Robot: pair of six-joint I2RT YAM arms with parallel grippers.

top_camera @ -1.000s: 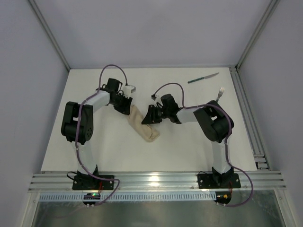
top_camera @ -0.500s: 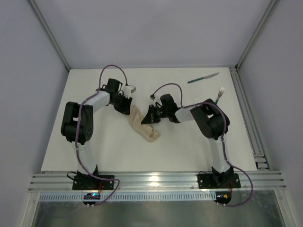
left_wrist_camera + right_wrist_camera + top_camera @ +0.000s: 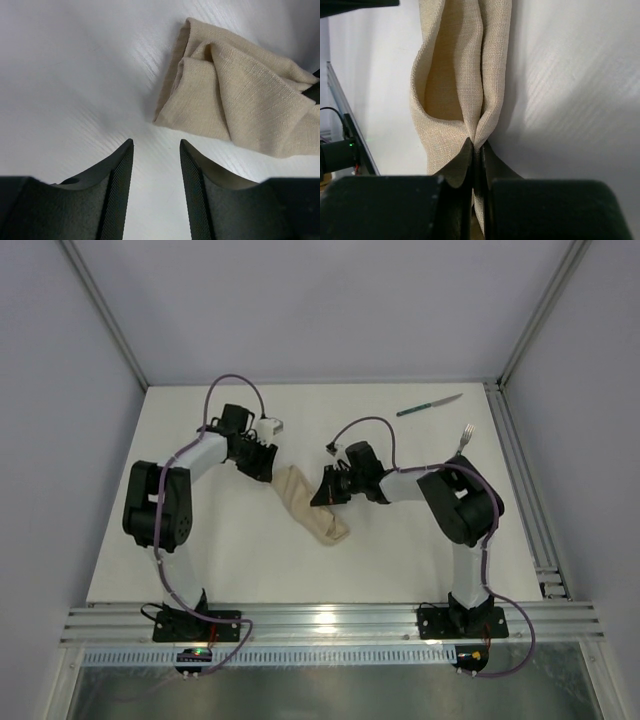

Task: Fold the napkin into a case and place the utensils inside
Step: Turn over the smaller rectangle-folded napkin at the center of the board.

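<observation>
The right gripper [image 3: 476, 146] pinches a fold of the napkin [image 3: 451, 75], which gapes open just ahead. It looks limp, light stuff, best held by its edges. The left gripper [image 3: 156, 150] sits parted and empty, with the napkin just beyond.

My pincer [image 3: 156, 143] stands open and empty over the white desk [image 3: 75, 75]. The folded beige napkin [image 3: 240, 105] lies just ahead, toward the right, not touching it.
</observation>
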